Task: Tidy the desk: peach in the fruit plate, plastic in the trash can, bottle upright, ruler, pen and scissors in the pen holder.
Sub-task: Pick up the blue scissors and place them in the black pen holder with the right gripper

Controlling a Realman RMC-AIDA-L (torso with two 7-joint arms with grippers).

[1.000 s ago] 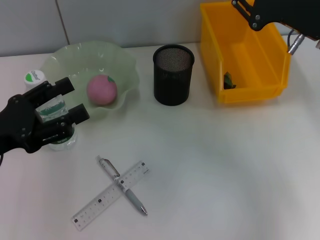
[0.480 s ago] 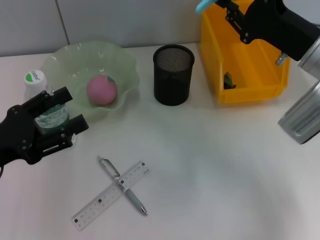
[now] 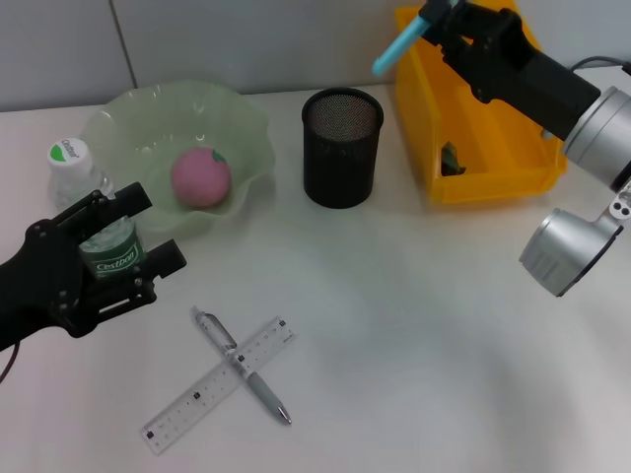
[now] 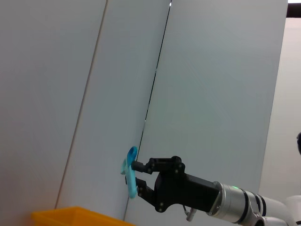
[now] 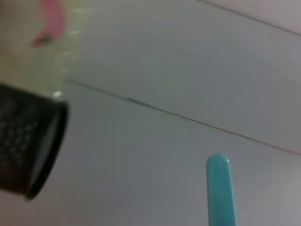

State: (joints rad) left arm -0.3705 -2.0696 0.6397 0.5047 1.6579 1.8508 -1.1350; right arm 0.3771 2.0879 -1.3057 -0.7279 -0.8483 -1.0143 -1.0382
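From the head view I see my left gripper [image 3: 116, 246] near the worktop's left edge, its black fingers clenched around a clear plastic bottle [image 3: 91, 212] with a white cap and a green label. The bottle now stands nearly upright in the grasp; half a second ago it was tipped over further between the fingers, and a second ago it was about as high as now. Just behind it sits the pale green fruit plate [image 3: 246, 133], wavy-rimmed, with the pink peach [image 3: 201, 176] in its middle. The black mesh pen holder [image 3: 341, 147] stands beside the plate, toward the back edge. Near the front edge the clear ruler [image 3: 187, 404] lies crossed under a grey pen [image 3: 259, 386], the two touching where they cross.

My right gripper [image 3: 449, 25] hangs above the back-left corner of the yellow trash can [image 3: 424, 118], grasping scissors [image 3: 396, 46] whose light blue handle juts out toward the pen holder. That arm has swung in over the bin since a second ago, when only its tip showed at the top edge. Something small and green lies in the bin's bottom.

The left wrist view looks across at a grey panelled wall; there I see the right gripper far off, pinching the blue scissors, with a sliver of the yellow can below.

The right wrist view shows the blue handle tip and the pen holder's rim, with a smear of peach pink beyond.
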